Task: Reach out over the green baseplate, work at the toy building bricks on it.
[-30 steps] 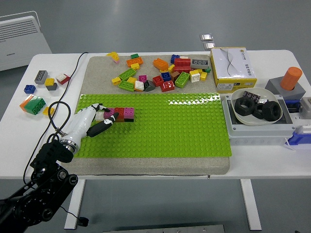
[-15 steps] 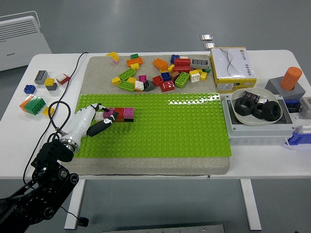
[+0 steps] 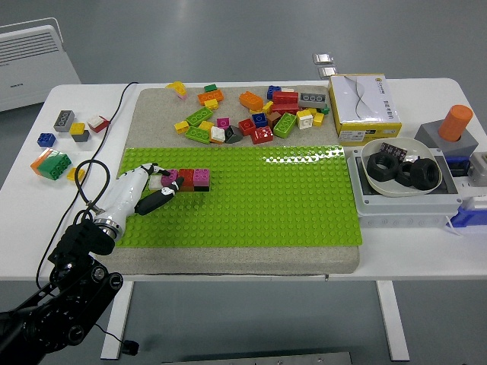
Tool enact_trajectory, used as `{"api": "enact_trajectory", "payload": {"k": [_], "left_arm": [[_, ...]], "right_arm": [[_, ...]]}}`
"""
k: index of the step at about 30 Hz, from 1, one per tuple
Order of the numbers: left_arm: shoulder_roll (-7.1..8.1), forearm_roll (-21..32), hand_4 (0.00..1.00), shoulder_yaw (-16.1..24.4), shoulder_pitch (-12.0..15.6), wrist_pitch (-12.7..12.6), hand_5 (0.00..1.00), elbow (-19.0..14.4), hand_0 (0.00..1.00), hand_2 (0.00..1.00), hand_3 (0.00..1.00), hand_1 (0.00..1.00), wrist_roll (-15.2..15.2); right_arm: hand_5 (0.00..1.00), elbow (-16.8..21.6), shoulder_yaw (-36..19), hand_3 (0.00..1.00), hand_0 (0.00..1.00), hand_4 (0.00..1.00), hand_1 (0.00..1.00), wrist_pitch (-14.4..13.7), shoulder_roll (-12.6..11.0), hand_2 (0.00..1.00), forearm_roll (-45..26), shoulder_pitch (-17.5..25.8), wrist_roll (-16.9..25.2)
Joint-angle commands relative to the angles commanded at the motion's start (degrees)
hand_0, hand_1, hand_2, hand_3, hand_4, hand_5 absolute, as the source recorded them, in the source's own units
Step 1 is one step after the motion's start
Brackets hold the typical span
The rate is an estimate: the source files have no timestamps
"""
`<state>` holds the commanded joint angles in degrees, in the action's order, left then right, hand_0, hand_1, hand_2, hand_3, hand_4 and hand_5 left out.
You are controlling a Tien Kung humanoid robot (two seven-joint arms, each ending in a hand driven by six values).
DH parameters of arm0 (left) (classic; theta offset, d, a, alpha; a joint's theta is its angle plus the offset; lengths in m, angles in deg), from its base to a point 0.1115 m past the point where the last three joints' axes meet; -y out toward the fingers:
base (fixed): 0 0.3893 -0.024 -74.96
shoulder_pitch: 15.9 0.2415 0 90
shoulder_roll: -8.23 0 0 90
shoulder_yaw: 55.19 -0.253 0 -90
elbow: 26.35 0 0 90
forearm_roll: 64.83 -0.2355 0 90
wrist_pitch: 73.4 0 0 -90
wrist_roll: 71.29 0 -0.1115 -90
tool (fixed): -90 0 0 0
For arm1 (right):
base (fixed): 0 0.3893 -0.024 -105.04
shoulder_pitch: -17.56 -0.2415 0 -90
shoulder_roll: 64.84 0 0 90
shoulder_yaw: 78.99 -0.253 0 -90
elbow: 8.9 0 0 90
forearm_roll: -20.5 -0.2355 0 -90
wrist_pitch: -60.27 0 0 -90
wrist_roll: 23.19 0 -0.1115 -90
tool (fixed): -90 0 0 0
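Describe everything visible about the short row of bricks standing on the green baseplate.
The short row of glossy plastic toy bricks sits pressed onto the left part of the green studded baseplate: a magenta brick at the right end, red and darker bricks beside it, a white one at the left. The robot's left hand touches its left end.

Bright, even light falls from overhead, and the view is sharp throughout. A white patch of glare sits on the green baseplate at its far edge, toward the right. Shadows are soft and short, lying close under the loose bricks beyond the baseplate. The floor under the table is evenly lit.
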<state>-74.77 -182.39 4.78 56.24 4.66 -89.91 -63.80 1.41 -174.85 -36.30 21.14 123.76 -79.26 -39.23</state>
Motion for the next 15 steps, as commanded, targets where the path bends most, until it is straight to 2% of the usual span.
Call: {"api": "enact_trajectory", "payload": {"k": [15], "left_arm": [[-0.10,-0.35,0.792,-0.59,-0.46,-0.38,0.991,0.21,0.933,0.932,0.706,0.929,-0.04]], "right_arm": [[0.998,0.00,0.12,0.815,0.520,0.897,0.500,-0.03,0.02,0.737,-0.16,-0.16,-0.02]]}}
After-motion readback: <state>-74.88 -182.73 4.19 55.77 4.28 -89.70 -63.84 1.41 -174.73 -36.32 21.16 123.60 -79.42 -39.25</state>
